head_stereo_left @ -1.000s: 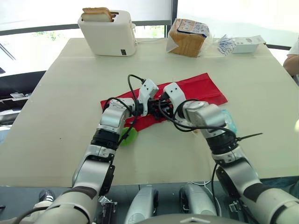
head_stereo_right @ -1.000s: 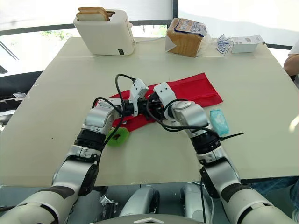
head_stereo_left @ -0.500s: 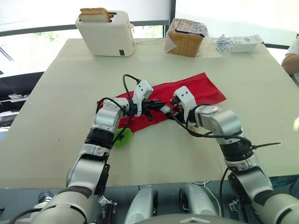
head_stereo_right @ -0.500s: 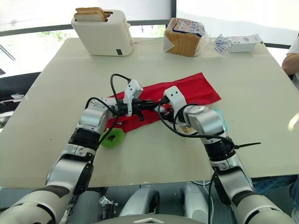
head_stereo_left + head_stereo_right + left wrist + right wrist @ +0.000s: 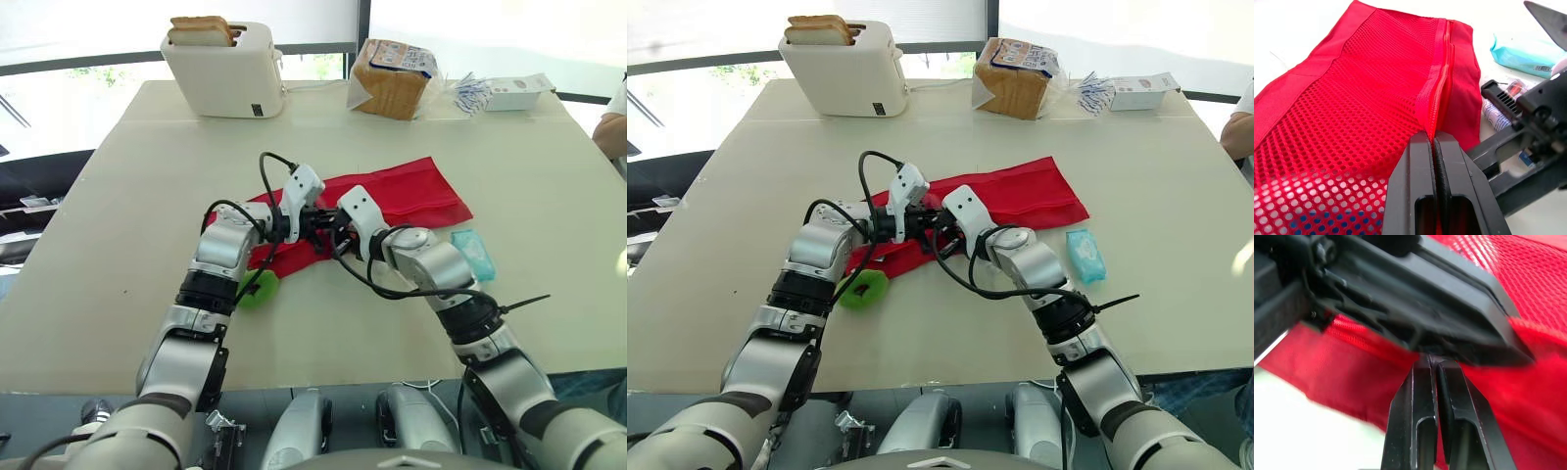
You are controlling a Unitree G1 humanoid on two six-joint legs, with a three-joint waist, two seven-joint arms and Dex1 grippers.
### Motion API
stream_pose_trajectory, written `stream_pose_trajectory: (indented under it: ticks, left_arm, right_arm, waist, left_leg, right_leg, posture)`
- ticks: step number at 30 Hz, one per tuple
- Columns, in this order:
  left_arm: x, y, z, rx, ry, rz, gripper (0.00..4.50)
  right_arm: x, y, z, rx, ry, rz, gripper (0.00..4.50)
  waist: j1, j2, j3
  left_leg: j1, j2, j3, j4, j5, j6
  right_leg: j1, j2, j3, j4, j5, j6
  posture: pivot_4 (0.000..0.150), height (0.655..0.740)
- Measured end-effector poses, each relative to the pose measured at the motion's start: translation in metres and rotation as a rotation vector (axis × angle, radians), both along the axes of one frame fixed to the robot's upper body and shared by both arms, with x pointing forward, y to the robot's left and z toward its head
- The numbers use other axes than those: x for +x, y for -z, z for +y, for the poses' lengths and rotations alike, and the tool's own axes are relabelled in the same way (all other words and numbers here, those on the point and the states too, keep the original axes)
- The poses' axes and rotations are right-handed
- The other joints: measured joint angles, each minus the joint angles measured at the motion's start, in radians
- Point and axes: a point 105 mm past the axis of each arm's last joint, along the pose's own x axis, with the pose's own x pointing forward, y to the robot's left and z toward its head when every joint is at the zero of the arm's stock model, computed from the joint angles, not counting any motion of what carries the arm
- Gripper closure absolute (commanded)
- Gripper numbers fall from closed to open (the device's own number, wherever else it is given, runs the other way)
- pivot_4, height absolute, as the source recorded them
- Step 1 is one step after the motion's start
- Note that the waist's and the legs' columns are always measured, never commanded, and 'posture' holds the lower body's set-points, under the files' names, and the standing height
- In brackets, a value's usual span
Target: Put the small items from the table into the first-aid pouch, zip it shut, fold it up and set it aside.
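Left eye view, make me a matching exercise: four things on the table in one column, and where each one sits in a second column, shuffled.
1. white plastic toaster
2. red mesh pouch
3. teal soft packet
4. green round item

A. just nearer the robot than the pouch's left end
B. far left, with bread slices in its slots
C. centre of the table
D. by the pouch's right end, on the near side

Pairs: 1-B, 2-C, 3-D, 4-A
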Motion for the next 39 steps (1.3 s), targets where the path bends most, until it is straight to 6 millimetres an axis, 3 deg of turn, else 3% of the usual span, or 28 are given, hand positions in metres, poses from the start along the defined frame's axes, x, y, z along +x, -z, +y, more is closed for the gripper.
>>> stream_pose_trajectory:
  ticks: [6, 9, 12, 15, 19, 22, 28, 31, 39]
  left_arm:
    - [-0.001, -0.002, 0.003, 0.018, -0.006, -0.016, 4.50]
    - [0.000, -0.002, 0.005, 0.028, -0.008, -0.021, 4.50]
    - [0.001, 0.001, 0.007, 0.033, -0.016, -0.021, 4.50]
    - [0.003, 0.006, 0.010, 0.035, -0.030, -0.018, 4.50]
    - [0.005, 0.009, 0.014, 0.058, -0.034, -0.035, 4.50]
    - [0.006, 0.011, 0.014, 0.060, -0.033, -0.043, 4.50]
    - [0.006, 0.013, 0.013, 0.059, -0.029, -0.051, 4.50]
    - [0.004, 0.016, 0.013, 0.058, -0.030, -0.047, 4.50]
    - [0.004, 0.018, 0.007, 0.061, -0.014, -0.061, 4.50]
  right_arm:
    - [0.013, 0.004, 0.004, 0.011, 0.029, -0.053, 4.39]
    - [0.015, 0.003, -0.001, 0.025, 0.025, -0.061, 3.57]
    - [0.013, 0.001, -0.009, 0.035, 0.012, -0.065, 2.33]
    - [-0.004, -0.008, -0.032, 0.063, -0.028, -0.032, 1.12]
    - [-0.027, -0.041, -0.078, 0.068, -0.011, -0.035, 1.12]
    - [-0.047, -0.065, -0.097, 0.090, 0.019, -0.059, 1.12]
    - [-0.083, -0.043, -0.131, 0.069, 0.191, 0.103, 1.12]
    - [-0.087, -0.037, -0.129, 0.133, 0.269, 0.131, 1.12]
    - [-0.074, -0.033, -0.087, 0.220, 0.306, 0.188, 1.12]
  waist:
    - [-0.001, 0.000, 0.000]
    - [0.000, 0.000, 0.000]
    - [0.000, 0.000, 0.000]
    - [0.004, 0.001, 0.001]
    - [0.007, 0.001, 0.001]
    - [0.005, 0.001, 0.001]
    - [0.016, 0.001, 0.001]
    - [0.015, 0.002, 0.001]
    - [0.014, 0.003, 0.000]
  left_leg:
    - [0.000, 0.000, 0.000, 0.000, 0.000, 0.000]
    - [0.000, 0.000, 0.000, 0.000, 0.000, 0.000]
    - [0.000, 0.000, 0.000, 0.000, 0.000, 0.000]
    - [-0.001, 0.000, -0.001, 0.000, 0.000, 0.000]
    - [-0.001, 0.000, -0.001, 0.000, 0.000, 0.000]
    - [-0.001, 0.001, -0.001, 0.000, 0.000, 0.000]
    - [-0.001, 0.001, 0.000, 0.001, 0.000, 0.001]
    - [0.000, 0.001, 0.000, 0.000, 0.000, 0.000]
    - [0.000, 0.000, 0.000, 0.001, 0.000, 0.000]
  right_leg:
    - [0.000, 0.000, 0.000, 0.000, 0.000, 0.000]
    - [0.000, 0.000, 0.000, 0.000, 0.000, 0.000]
    - [0.000, 0.000, 0.000, 0.000, 0.000, 0.000]
    - [0.000, 0.000, 0.000, -0.001, 0.000, 0.000]
    - [0.000, 0.000, 0.000, -0.001, 0.000, 0.000]
    - [0.000, 0.000, 0.000, -0.001, 0.000, 0.000]
    - [0.001, 0.000, 0.001, -0.001, 0.000, 0.000]
    - [0.001, 0.000, 0.001, 0.000, 0.000, 0.000]
    - [0.000, 0.000, 0.001, 0.001, 0.000, 0.000]
  posture:
    - [0.150, 0.7400]
    - [0.150, 0.7400]
    - [0.150, 0.7400]
    - [0.150, 0.7400]
    - [0.150, 0.7400]
    - [0.150, 0.7400]
    - [0.150, 0.7400]
    - [0.150, 0.7400]
    - [0.150, 0.7400]
